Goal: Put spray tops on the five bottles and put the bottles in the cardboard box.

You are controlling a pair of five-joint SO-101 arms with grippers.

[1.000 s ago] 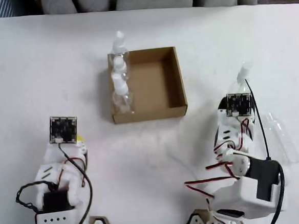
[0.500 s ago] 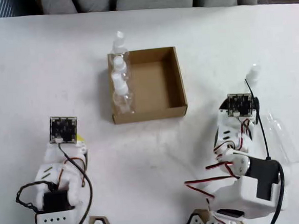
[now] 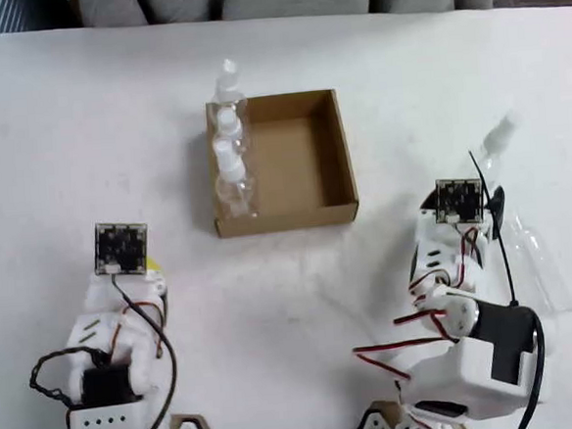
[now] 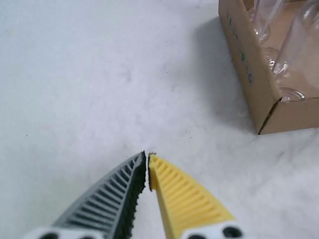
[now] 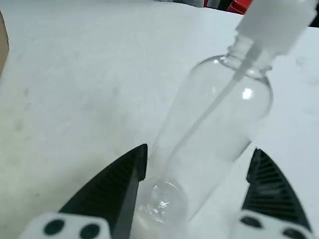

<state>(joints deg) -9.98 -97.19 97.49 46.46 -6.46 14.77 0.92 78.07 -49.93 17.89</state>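
The cardboard box point(image 3: 327, 163) lies open at mid-table, with three clear bottles point(image 3: 229, 140) with white spray tops standing along its left wall. My right gripper point(image 5: 199, 149) is open around a fourth clear bottle point(image 5: 214, 124), which carries a white spray top point(image 5: 276, 20) and leans tilted against one black finger point(image 5: 119, 184). From above this bottle point(image 3: 497, 146) slants away to the right of the right gripper point(image 3: 483, 189). Another clear bottle point(image 3: 542, 260) lies flat beside the right arm. My left gripper point(image 4: 148, 155) is shut, empty, low over bare table near the box's corner point(image 4: 249, 64).
The tabletop is white, with free room to the left of and in front of the box. The right half of the box floor point(image 3: 306, 149) is bare cardboard. Red and black cables point(image 3: 420, 303) trail along the right arm.
The spray-topped bottle at the right gripper has tipped over to the right, its top swinging outward. The left arm and the box have not moved.
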